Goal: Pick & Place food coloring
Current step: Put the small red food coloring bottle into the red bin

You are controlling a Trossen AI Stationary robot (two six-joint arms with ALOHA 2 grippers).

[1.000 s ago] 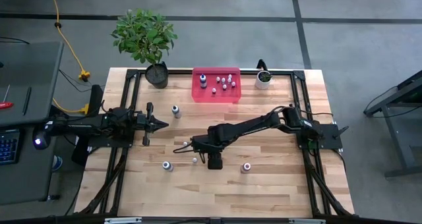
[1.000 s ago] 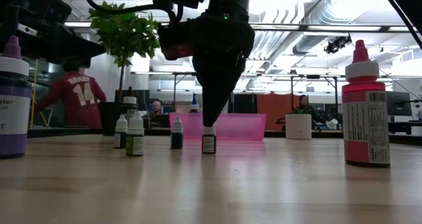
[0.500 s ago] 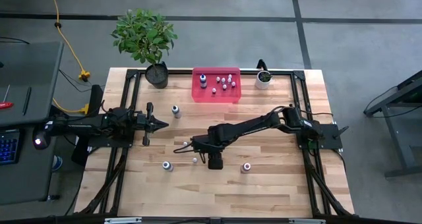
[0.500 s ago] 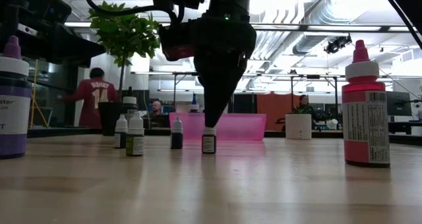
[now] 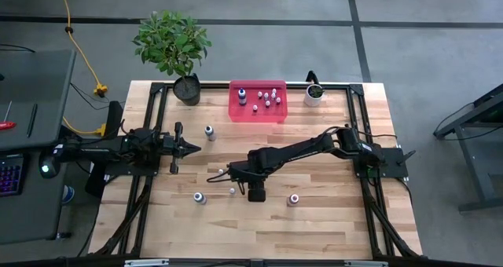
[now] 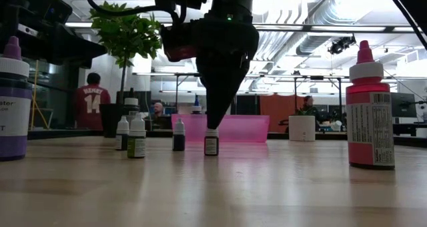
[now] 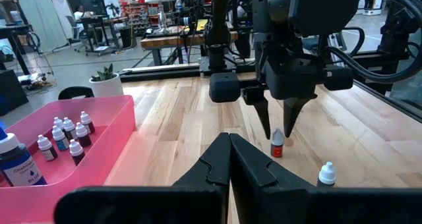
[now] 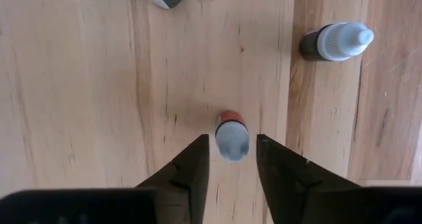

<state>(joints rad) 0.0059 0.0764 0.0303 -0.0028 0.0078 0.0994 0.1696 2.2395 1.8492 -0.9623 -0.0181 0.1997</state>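
Table [image 5: 330, 228]: pale wood planks with a black frame rail along its sides, standing on a grey floor marked with dark lines; a yellow cable [image 5: 69, 31] trails over the floor beyond the far left corner. Room in the low view: open workshop with ceiling ducts, desks, and a person in a red numbered shirt [image 6: 91, 104] far behind. Far edge, left to right: leafy potted plant [image 5: 173, 45], pink tray [image 5: 257, 112] holding several small food coloring bottles [image 5: 268, 99], small white plant pot [image 5: 313, 94]. Loose bottles on the open wood: one with a white cap [image 5: 209, 132] near the tray, a cluster around mid-table, a purple-capped one [image 5: 199, 198] and a pink one [image 5: 293, 199] toward the near edge, with bare wood around them. Right end effector [image 8: 229, 159]: pointed straight down at mid-table, fingers apart, flanking the cap of a small red-labelled bottle [image 7: 277, 145] standing upright, not yet clamped on it. Left end effector [image 5: 196, 148]: level over the table's left side, fingers together, holding nothing.
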